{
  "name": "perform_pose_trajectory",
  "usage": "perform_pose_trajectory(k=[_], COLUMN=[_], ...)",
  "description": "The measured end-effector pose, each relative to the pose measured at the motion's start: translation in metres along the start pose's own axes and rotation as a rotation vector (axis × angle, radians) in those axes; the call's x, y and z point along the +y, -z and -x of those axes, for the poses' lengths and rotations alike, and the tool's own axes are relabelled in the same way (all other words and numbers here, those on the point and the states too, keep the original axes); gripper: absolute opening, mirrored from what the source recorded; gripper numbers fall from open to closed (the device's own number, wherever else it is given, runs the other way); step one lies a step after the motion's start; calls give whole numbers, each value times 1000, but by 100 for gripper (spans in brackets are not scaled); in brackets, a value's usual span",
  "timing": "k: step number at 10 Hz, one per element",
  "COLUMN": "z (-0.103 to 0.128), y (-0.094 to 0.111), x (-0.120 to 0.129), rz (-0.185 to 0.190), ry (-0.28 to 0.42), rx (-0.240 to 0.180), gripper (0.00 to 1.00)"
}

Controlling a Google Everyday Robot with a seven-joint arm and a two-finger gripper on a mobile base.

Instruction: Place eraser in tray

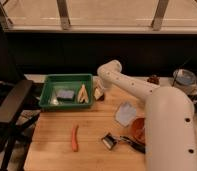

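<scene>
- Across the lower half of the view, a light wooden desk [52, 135] is carrying everything.
- A thick white robot arm [164, 120] is filling the lower right. It is bending at an elbow near the desk's back edge and pointing down beside the tray.
- A black office chair [12, 102] is standing at the desk's left side.
- The green tray [67, 77] is sitting at the back left of the desk. It is holding a grey-blue flat rectangle [65, 94] and, to its right, a yellowish V-shaped piece [82, 94].
- A pale crumpled sheet [126, 112] is lying right of centre. An orange bowl [138, 129] is sitting just in front of it, partly hidden by the arm.
- An orange stick [74, 137] is lying near the front edge, well apart from the tray.
- The gripper [98, 92] is hanging just beside the tray's right rim, outside it. I cannot tell whether the jaws are wide or narrow.
- The eraser [99, 96] is showing as a small dark shape at the gripper's tip, outside the tray. I cannot tell whether it is being held.
</scene>
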Motion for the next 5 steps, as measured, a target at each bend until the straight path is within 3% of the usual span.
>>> perform_pose_trajectory(k=[2,5], z=[-7,-17], y=[-10,-17], x=[4,9], rz=[13,19], ry=[3,21], rx=[21,17], gripper=[63,37])
